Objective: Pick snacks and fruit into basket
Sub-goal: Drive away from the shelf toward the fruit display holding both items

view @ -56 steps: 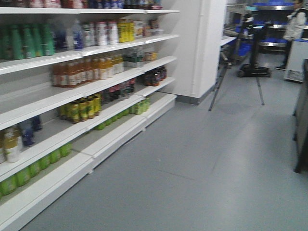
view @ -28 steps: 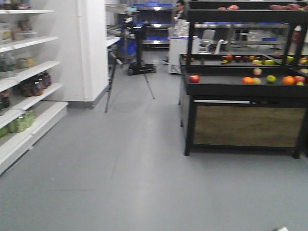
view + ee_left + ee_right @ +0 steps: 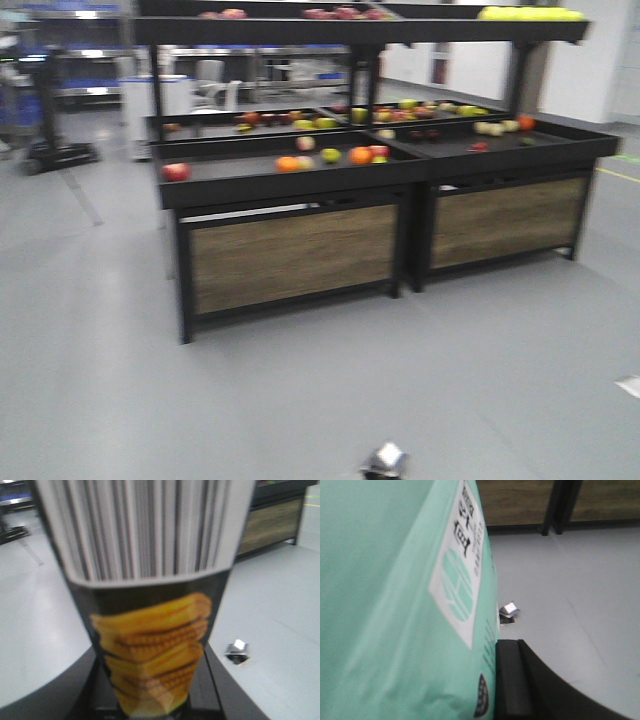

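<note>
Fruit lies on a black display stand (image 3: pixel 300 188) ahead in the front view: a red apple (image 3: pixel 176 171), oranges (image 3: pixel 360 155), a green apple (image 3: pixel 331 155) and more behind. My left gripper (image 3: pixel 152 692) is shut on a black snack bag (image 3: pixel 150 630) printed with yellow corn snacks and a barcode; the bag fills the left wrist view. A mint-green snack bag (image 3: pixel 385 580) is held in my shut right gripper (image 3: pixel 435 685), with one black finger (image 3: pixel 515 680) showing beside it. No basket is in view.
The stand has wood-panel fronts (image 3: pixel 290 255) and an upper shelf with yellow fruit (image 3: pixel 530 13). Grey floor lies between me and it. A small shiny scrap (image 3: pixel 385 460) sits on the floor close in front. A tripod base (image 3: pixel 60 152) stands far left.
The front view has swung right, from drinks shelves, past a white pillar, to the fruit stand, which now sits centred and closer.
</note>
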Motion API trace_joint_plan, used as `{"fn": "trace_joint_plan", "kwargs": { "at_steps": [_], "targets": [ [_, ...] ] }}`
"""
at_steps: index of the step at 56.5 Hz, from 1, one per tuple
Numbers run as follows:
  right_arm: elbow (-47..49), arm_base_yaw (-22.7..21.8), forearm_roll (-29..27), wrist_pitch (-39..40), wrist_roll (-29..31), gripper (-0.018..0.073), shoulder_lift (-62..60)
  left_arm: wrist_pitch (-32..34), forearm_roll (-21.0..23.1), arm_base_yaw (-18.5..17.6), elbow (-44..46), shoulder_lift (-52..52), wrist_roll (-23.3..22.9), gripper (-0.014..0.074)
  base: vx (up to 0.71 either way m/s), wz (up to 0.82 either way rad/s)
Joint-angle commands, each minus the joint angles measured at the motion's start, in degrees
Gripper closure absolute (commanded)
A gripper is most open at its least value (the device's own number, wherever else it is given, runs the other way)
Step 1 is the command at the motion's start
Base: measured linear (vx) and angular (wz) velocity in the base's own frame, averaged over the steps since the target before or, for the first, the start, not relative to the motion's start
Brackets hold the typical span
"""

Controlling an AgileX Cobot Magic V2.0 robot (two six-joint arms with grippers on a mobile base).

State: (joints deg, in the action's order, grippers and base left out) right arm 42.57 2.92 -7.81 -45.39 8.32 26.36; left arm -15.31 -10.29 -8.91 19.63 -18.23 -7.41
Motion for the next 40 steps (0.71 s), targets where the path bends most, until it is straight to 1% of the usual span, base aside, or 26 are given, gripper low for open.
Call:
{"fn": "trace_joint_plan", "kwargs": {
  "at_steps": [1, 23, 40],
  "targets": [
    [1.5, 0.1, -0.1, 5.1, 0.0, 0.0568, 0.3, 5.6, -0.2, 0.0, 2.1, -0.3, -0.1, 0.0586, 0.24, -0.84],
    [1.5, 0.1, -0.1, 4.7, 0.0, 0.0568, 0.3, 5.6, -0.2, 0.0, 2.1, -0.3, -0.1, 0.0586, 0.26, -0.80],
    [1.5, 0.1, -0.1, 4.0, 0.0, 0.0568, 0.3, 5.6, -0.2, 0.0, 2.1, -0.3, -0.1, 0.0586, 0.31, -0.69]
  ]
}}
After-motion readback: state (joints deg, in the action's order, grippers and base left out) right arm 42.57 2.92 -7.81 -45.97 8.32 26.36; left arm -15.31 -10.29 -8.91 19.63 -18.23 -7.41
